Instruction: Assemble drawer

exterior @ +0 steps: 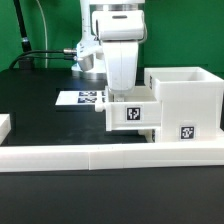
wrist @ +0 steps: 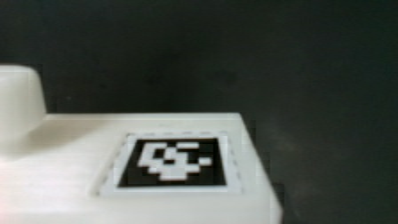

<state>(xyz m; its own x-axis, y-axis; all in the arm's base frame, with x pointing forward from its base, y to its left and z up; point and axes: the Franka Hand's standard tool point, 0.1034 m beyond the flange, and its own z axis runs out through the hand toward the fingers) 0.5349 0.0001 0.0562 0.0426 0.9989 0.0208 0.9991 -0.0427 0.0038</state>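
A small white box tray [exterior: 133,113] with a square tag on its front sits in the middle, its side against the large white cube-like housing [exterior: 185,100] at the exterior view's right. My gripper [exterior: 124,98] reaches straight down onto the tray's top rim and appears shut on it. In the wrist view the tray's tagged face [wrist: 71,170] fills the near part of the picture, with a rounded white knob [wrist: 15,95] beside it. My fingertips are hidden there. The second small tray is not in view.
A long low white border rail [exterior: 110,153] runs across the front. The marker board [exterior: 80,98] lies behind the tray on the black table. The end of another white piece [exterior: 4,126] shows at the exterior view's left edge.
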